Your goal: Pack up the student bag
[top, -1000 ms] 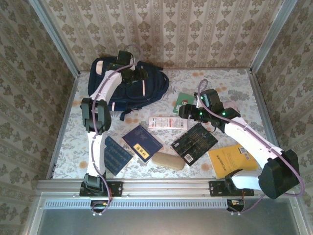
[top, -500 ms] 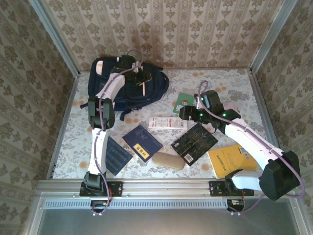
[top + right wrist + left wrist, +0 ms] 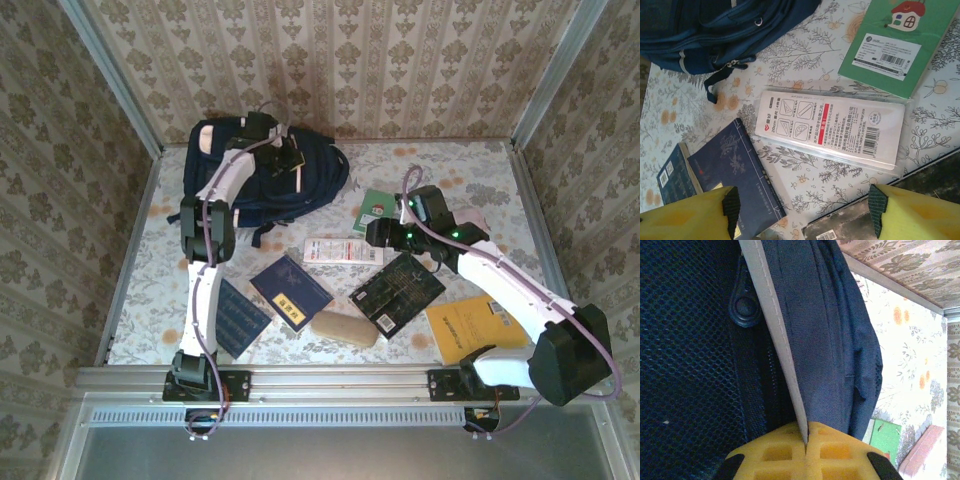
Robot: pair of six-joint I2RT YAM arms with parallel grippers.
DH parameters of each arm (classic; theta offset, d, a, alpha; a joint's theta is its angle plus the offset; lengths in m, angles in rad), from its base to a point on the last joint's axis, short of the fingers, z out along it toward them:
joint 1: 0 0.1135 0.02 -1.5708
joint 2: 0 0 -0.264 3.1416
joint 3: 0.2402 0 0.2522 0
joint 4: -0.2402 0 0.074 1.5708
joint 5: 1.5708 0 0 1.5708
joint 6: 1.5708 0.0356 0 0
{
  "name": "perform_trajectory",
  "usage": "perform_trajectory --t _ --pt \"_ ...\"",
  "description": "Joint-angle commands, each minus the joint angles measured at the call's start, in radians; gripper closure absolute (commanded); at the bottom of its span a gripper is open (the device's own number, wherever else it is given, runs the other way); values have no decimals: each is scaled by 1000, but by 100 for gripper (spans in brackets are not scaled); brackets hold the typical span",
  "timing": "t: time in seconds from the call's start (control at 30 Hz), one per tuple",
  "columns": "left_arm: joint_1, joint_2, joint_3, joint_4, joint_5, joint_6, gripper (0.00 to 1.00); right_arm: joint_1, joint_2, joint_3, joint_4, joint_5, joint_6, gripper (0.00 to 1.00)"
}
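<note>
Observed: the student bag [image 3: 310,180] lies at the far left corner of the worktop [image 3: 470,170], close to the back wall. The left hand [image 3: 806,440] is on it, its pads pressed together and pinching the bag's pale trim stripe [image 3: 772,330], beside the dark mesh panel. The right hand [image 3: 803,207] hovers, spread, over a white packet [image 3: 830,127] that lies flat between a green card [image 3: 897,45] and a dark blue book [image 3: 735,170], apart from both.

Assessment: the step in hand appears to be taking hold of the bag so that it can be opened or steadied for loading — nothing looks packed yet.

Recommendations:
- The pinch is on a narrow fabric edge. Pull slowly and in line with the stripe; a sideways tug would likely let it slip out.
- Lift only enough to part the fabric. The bag is soft and may drag across the worktop.
- Centre the right hand across the packet's short side before descending — its film looks slick and it lies flat, so a shallow grip could skid.
</note>
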Motion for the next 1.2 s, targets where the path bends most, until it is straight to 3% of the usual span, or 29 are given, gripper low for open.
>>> perform_trajectory --t 0.0,0.23,0.43,0.6,0.8,1.17 --pt "16 -181 57 -67 -9 28 100 39 -26 24 -24 4 -35 28" --pt "18 -341 -26 -89 4 -15 100 127 23 -35 221 -3 -49 42" --pt "18 -412 -94 -86 12 -56 100 254 118 -116 609 -11 -319 41" --pt "15 -450 -151 -38 42 -99 100 271 310 -49 761 -79 -444 47" --pt "12 -481 -191 5 60 -135 100 305 455 -92 1085 -46 -629 41" --pt "10 -492 -220 65 95 -172 100 356 679 -59 1438 69 -619 45"
